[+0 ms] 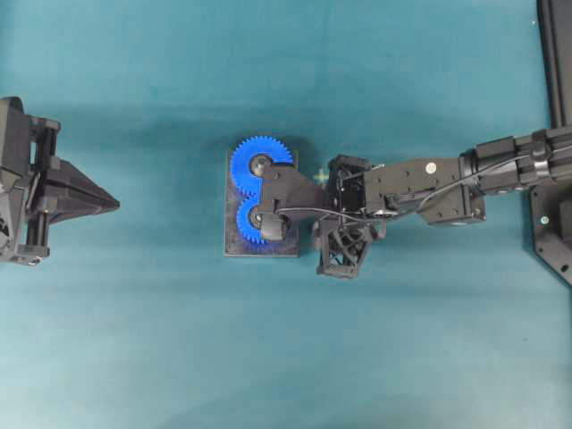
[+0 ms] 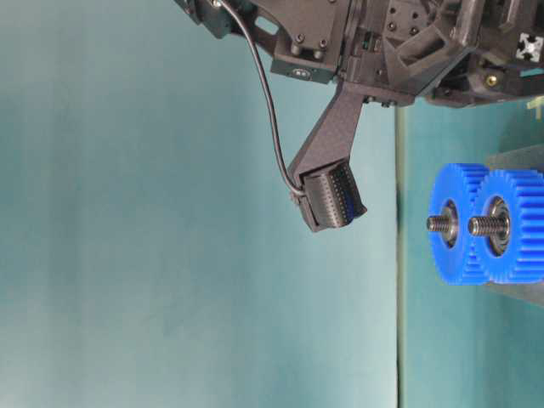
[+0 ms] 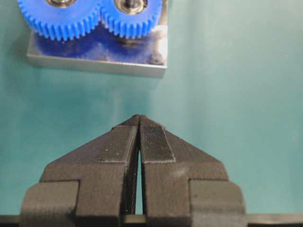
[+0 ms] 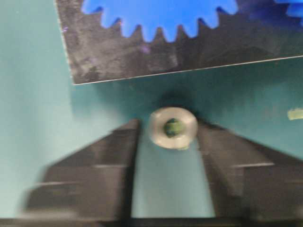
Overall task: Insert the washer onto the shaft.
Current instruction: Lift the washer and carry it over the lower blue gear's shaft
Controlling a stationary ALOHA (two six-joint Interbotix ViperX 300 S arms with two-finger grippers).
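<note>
— Between the right gripper's [image 4: 166, 130] black fingers [image 4: 113, 156], what lay on the teal tabletop [image 4: 33, 94]?
— A small, silvery, round metal washer [image 4: 173, 127], just before the dark plate [image 4: 118, 56]; whether clamped, I couldn't tell. Left gripper [image 3: 139, 124] was together.

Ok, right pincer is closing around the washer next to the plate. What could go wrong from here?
1. The washer lies flat on the table between the right pincer fingers; closing may push or flip it rather than lift it.
2. It sits close to the plate edge, so the fingertips could catch the plate or the blue gears.
3. The right wrist picture is blurred, so alignment is uncertain.
</note>
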